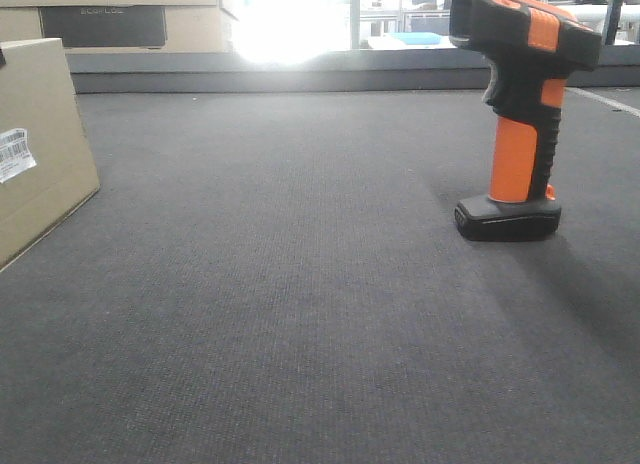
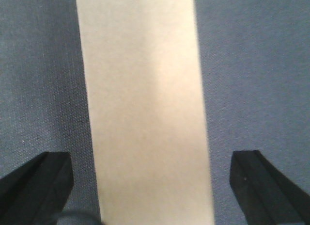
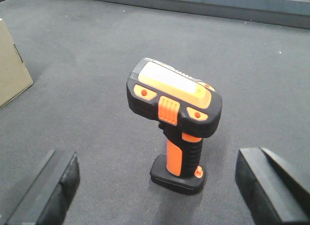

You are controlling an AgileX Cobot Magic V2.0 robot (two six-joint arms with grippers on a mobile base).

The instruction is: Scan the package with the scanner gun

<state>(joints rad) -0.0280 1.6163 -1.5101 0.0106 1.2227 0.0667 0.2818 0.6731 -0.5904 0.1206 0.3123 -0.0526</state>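
Recorded grey mat (image 1: 300, 304) bearing package (image 1: 40, 144) at left, scanner gun (image 1: 520, 114) at right.
Found package cut off by front view's left edge, well apart from scanner gun upright on flat base. Saw left gripper (image 2: 150, 181) spread wide over package top, fingers clear of both sides; right gripper (image 3: 157, 186) likewise spread, flanking scanner gun without contact. Noted small white barcode label (image 1: 15, 154) on package's side face.

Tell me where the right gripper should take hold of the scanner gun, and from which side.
Grip the orange handle, between the wide head and the flat base. The scanner gun stands upright, so the handle is a vertical post, and the overhanging head blocks a straight drop. Probably bring the open right gripper in from the near side, a finger on either side.
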